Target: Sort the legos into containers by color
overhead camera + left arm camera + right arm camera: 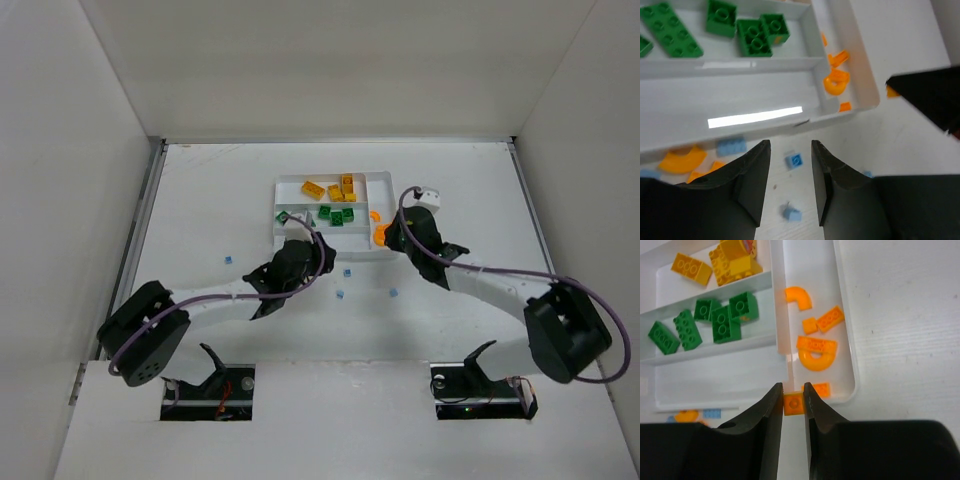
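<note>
The white tray [385,177] holds yellow bricks [725,262] in its far slot and green bricks [720,322] in the middle slot. Its near slot [715,382] is bare, and the narrow vertical slot on the right holds orange pieces [816,347]. My right gripper [794,390] is shut on a small orange brick [794,404] at the near end of that orange slot. My left gripper [789,150] is open and empty, low over the table just in front of the tray [860,75]. A light blue brick [794,160] lies between its fingers and another [791,214] lies nearer.
Loose light blue bricks lie on the table in front of the tray [228,260], [340,294], [392,293]. An orange curved piece [682,160] and a light blue brick [731,146] lie against the tray's near wall. The two grippers [322,250], [385,238] are close together. White walls enclose the table.
</note>
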Motion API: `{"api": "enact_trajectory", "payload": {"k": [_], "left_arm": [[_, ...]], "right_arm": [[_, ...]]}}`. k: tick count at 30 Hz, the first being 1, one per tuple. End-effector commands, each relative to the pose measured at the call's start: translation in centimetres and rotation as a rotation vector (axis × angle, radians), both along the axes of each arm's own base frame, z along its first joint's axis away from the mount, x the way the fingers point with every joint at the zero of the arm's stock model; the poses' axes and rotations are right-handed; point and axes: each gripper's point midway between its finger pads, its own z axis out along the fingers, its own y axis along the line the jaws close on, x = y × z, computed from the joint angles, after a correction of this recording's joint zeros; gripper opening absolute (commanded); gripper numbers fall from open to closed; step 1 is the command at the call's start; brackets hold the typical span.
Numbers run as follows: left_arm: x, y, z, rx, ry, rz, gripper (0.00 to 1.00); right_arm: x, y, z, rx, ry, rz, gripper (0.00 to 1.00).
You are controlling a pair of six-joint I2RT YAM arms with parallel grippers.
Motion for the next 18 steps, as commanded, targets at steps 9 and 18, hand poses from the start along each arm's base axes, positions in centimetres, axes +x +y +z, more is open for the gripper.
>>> {"api": "enact_trajectory", "payload": {"k": [9, 18], "left_arm": [[-2.7, 6.1, -4.0, 0.079, 0.020, 0.210, 0.40], [-2.2, 6.1, -6.4, 0.132, 0.063, 0.229, 0.42]], "right_arm": [[7.3, 0.8, 3.8, 0.006, -0.111, -0.020, 0.57], [0.7, 5.9, 2.0, 0.055, -0.083, 0.127, 0.58]]}}
